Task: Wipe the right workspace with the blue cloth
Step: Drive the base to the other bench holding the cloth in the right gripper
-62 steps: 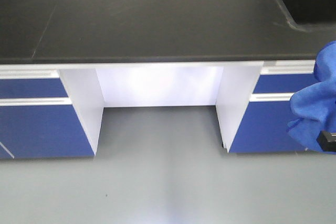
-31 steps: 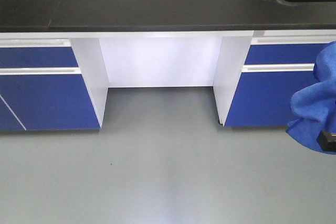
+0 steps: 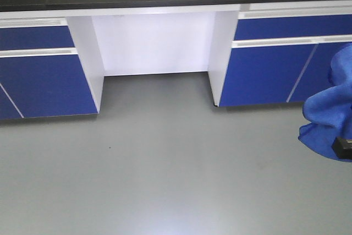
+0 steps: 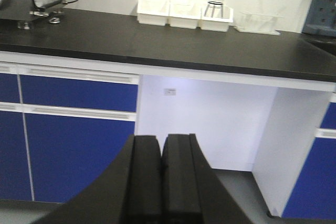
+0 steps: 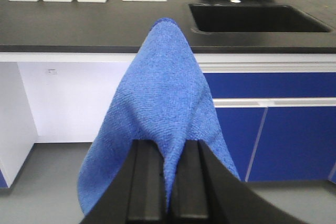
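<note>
blue cloth [image 5: 163,93]: pinched at its lower middle and standing up in a peak, centre of the right wrist view. It hangs off the counter, in the air above the floor. In the front view it is a bunched lump at the right edge, partly cut off by the frame.
right pincer [image 5: 168,153]: both fingers clamped on the cloth, with a fold of it squeezed between them. Their tips are in view in front of the fabric.
left pincer [image 4: 161,148]: fingers pressed together with nothing between them, bottom centre of the left wrist view. Only the fingers show.
counter [image 4: 157,45]: black top. The front view catches just a thin strip of it along the upper edge.
sink [image 5: 257,18]: dark basin sunk into the counter, upper right. Its inside is too dark to read.
white trays [image 4: 184,14]: a row at the back of the counter. What they hold is hard to make out.
cupboards [image 3: 44,86]: blue fronts on either side of a white recess [image 3: 154,42].
floor [image 3: 165,163]: plain grey.
</note>
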Controlling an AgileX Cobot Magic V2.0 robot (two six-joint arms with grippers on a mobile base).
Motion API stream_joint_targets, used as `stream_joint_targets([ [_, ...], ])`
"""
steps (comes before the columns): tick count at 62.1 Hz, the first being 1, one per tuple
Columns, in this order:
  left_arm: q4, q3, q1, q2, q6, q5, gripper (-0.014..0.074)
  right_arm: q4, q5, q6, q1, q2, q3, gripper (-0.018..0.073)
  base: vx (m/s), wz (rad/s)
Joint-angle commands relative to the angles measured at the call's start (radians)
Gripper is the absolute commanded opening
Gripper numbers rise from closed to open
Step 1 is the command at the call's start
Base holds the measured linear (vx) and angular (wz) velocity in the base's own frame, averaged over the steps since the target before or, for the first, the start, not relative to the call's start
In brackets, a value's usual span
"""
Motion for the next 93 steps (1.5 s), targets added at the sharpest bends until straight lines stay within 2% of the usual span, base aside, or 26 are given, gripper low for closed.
stream_joint_targets([
  [1, 0.000, 0.031, -0.003, -0.016, -0.008, -0.083, -0.0006, -0.014, -0.019, -0.007, -0.006, 0.001, -0.028, -0.0008, -0.25, -0.28],
  [24, 0.000, 0.031, -0.003, -0.016, -0.008, -0.083, -0.0006, -0.014, -0.019, -0.006, -0.006, 0.001, -0.028, -0.0008, -0.21, -0.51],
  [93, 0.000, 0.031, -0.003, -0.016, -0.008, -0.083, -0.0006, -0.014, -0.019, -0.006, -0.006, 0.001, -0.028, -0.0008, -0.11, -0.78],
])
